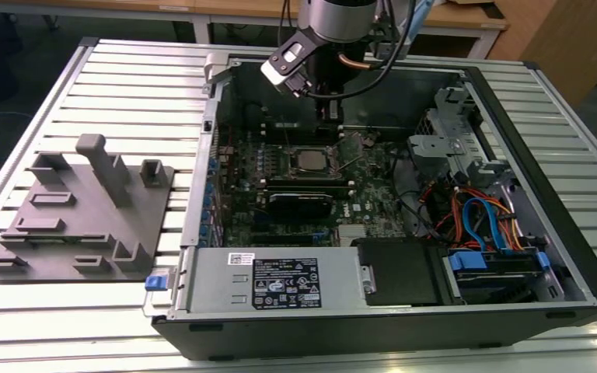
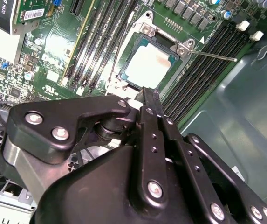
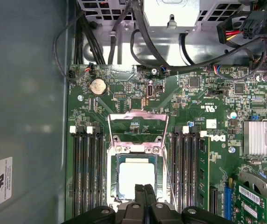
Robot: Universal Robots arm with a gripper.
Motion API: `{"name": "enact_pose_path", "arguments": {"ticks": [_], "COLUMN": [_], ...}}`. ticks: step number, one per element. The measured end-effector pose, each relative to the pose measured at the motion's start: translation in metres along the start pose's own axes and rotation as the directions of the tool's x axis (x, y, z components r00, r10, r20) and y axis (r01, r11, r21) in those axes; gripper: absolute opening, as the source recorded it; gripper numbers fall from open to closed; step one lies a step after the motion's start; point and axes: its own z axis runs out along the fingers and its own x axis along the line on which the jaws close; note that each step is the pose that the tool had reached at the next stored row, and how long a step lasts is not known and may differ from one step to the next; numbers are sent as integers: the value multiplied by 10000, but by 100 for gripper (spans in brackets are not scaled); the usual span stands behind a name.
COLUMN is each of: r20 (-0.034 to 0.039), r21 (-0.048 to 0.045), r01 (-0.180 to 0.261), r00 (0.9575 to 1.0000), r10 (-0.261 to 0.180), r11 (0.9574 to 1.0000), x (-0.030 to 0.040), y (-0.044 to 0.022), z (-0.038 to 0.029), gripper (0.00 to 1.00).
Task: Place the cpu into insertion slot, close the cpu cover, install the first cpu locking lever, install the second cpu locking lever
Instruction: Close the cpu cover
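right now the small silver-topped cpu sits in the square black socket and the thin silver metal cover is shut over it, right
Not shut: the thin silver-grey metal cpu cover stands open, swung back off the square black insertion slot, as the first wrist view shows. The small silver-topped cpu does sit in it.

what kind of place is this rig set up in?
Most likely a robotics lab or workshop bench: an open desktop computer case sits on a slotted aluminium table, with a grey fixture plate beside it and wooden desks behind.

Print on the power-supply label [image 1: 285, 281] seems illegible.
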Motion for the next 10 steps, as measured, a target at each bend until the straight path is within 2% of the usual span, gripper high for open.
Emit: {"name": "enact_pose_path", "arguments": {"ticks": [9, 10], "r20": [0, 0], "r21": [0, 0], "r01": [1, 1], "r00": [10000, 10000], "r10": [-1, -1], "r11": [10000, 10000], "x": [0, 0], "y": [2, 28], "z": [0, 1], "gripper": [10, 10]}}
